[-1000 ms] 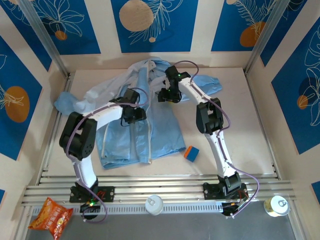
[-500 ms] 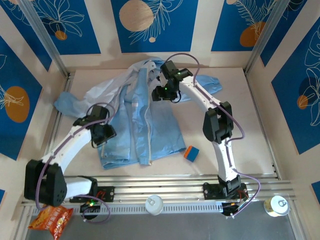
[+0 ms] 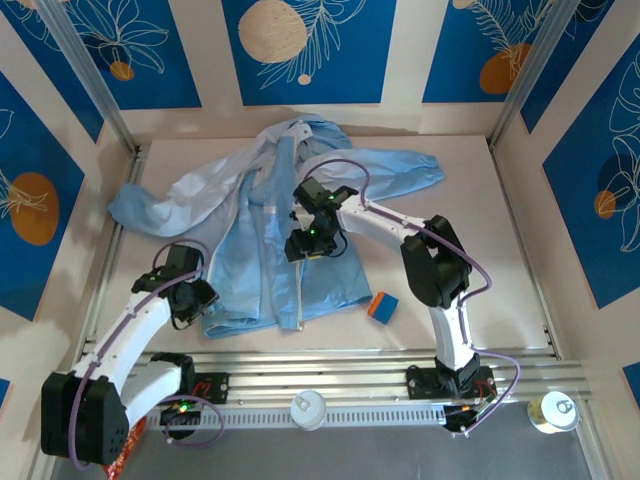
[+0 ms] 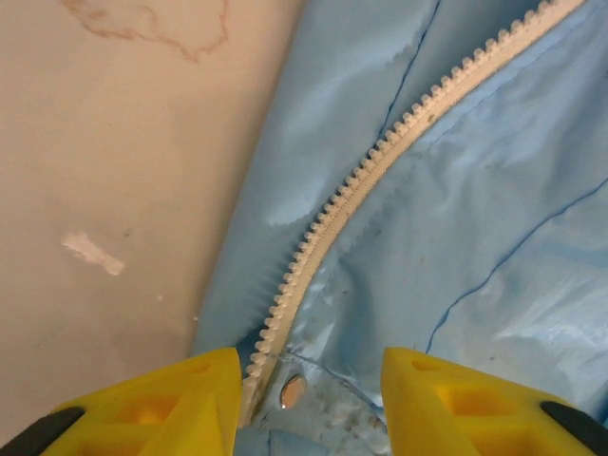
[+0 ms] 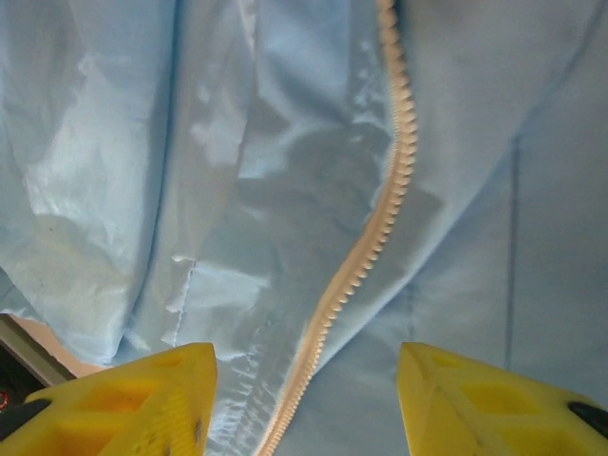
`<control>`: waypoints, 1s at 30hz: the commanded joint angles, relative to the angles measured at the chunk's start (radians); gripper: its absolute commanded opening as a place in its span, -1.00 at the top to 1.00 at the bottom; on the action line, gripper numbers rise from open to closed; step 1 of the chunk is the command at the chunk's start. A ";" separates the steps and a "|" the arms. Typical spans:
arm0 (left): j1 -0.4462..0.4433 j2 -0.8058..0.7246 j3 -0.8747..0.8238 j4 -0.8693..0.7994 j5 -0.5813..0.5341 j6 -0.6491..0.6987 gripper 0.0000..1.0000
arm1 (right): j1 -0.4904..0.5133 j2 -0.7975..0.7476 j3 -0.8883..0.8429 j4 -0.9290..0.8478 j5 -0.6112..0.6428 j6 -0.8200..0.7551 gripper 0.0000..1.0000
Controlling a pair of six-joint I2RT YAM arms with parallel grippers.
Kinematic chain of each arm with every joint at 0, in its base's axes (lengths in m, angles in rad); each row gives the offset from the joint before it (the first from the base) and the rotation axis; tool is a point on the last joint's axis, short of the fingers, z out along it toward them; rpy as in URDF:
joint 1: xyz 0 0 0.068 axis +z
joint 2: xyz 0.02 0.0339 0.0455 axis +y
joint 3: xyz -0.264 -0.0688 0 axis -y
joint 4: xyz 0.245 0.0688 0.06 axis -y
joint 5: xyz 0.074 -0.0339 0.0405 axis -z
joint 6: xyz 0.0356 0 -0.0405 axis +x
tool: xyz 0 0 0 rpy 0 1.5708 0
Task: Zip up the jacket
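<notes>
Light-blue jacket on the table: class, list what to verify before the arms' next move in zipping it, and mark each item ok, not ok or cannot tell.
1. Left gripper open astride the pale toothed zipper row at the hem: ok.
2. Right gripper open above the other pale zipper row: ok.
3. Both rows brought together on the large light-blue thin fabric jacket: not ok, they lie apart.
4. Slider found: cannot tell.
5. Small blue-and-orange block off the jacket: ok.

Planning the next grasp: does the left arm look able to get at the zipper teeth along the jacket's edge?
Probably yes: the zipper teeth run bare between the open left fingers, with nothing lying over them.
</notes>
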 commanded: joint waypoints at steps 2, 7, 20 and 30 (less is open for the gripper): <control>0.016 0.049 -0.034 0.068 0.040 -0.002 0.14 | 0.002 0.022 -0.020 0.025 -0.044 -0.005 -0.03; 0.016 0.039 -0.042 0.062 0.069 0.014 0.15 | -0.004 0.054 -0.034 0.024 -0.055 -0.020 0.00; 0.018 -0.121 -0.021 -0.082 0.020 0.019 0.78 | 0.001 0.059 -0.064 0.049 -0.051 -0.010 0.03; 0.045 -0.130 -0.128 0.071 0.143 -0.056 0.21 | 0.008 0.058 -0.080 0.058 -0.033 -0.005 0.03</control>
